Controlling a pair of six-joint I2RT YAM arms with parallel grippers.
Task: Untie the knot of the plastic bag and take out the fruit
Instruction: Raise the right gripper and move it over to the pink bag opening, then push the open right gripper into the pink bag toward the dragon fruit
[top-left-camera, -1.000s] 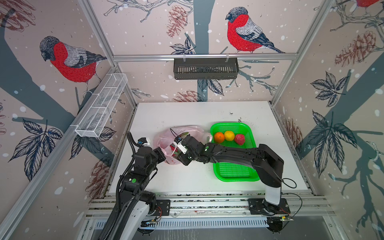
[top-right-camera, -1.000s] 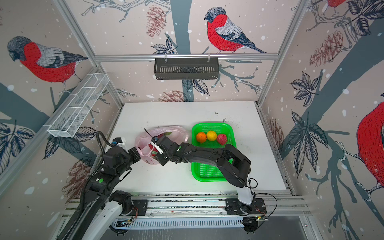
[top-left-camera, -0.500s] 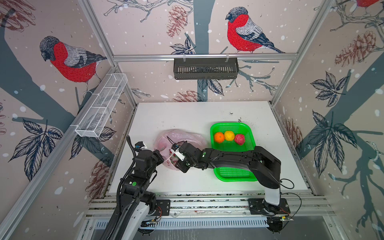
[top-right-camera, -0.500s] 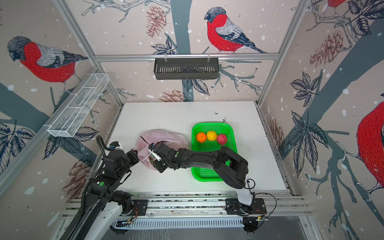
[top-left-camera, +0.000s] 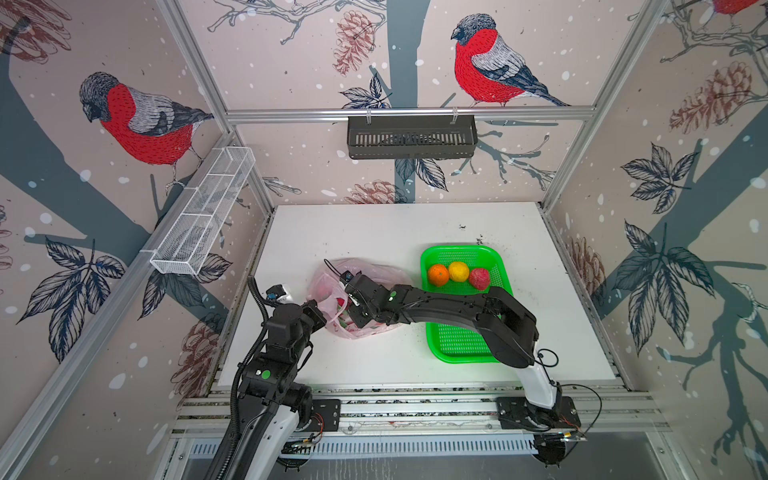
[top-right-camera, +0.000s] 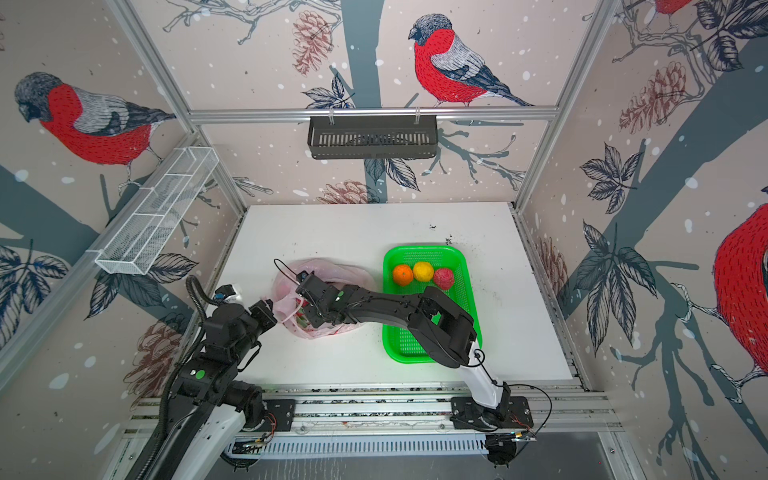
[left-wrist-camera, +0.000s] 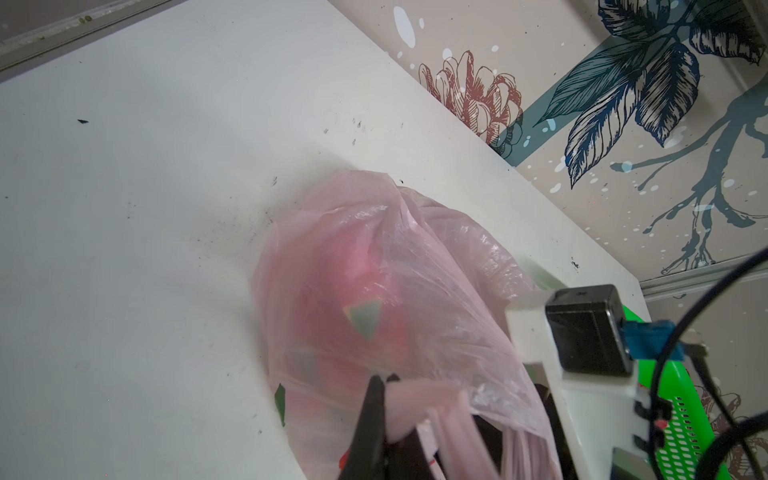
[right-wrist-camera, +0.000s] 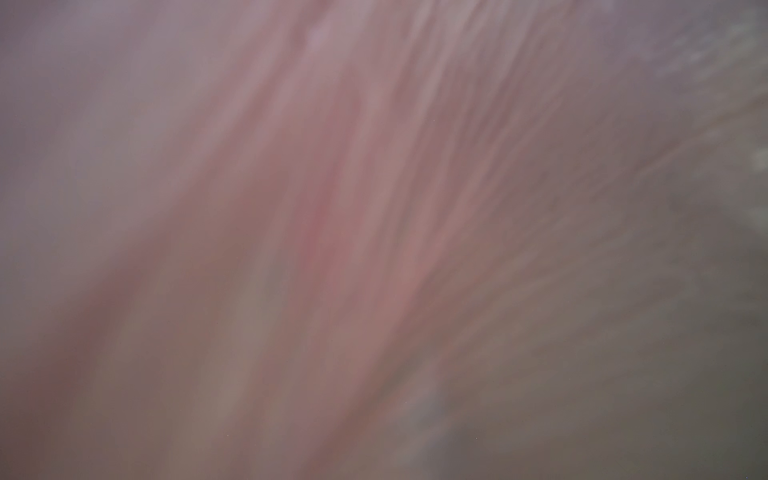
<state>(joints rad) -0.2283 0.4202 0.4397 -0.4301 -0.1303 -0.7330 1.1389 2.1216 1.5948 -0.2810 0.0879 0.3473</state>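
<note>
The plastic bag (top-left-camera: 374, 270) (top-right-camera: 336, 270) (left-wrist-camera: 374, 257) lies left of centre on the white table. My left gripper (left-wrist-camera: 384, 384) (top-left-camera: 322, 309) is shut on a pale pink loop handle at the bag's mouth. The right gripper (top-left-camera: 356, 318) (top-right-camera: 309, 311) reaches into that mouth; plastic hides its jaws, and the right wrist view is only pink blur. Magenta fruit with green tips (left-wrist-camera: 363, 309) (top-right-camera: 301, 319) shows through the bag. An orange (top-left-camera: 438, 275), a yellow citrus (top-left-camera: 458, 271) and a pinkish-red fruit (top-left-camera: 479, 278) sit in the green tray (top-left-camera: 461, 345). The knot is out of view.
My right arm (top-left-camera: 457, 307) stretches over the tray's near left part. A black basket (top-left-camera: 411, 137) hangs on the back rail. A white wire shelf (top-left-camera: 203, 216) runs along the left wall. Dark specks dot the table by the tray's far corner.
The right gripper has moved toward the near left, deeper into the bag's mouth, and the bag has shifted with it. The left gripper keeps hold of the handle.
</note>
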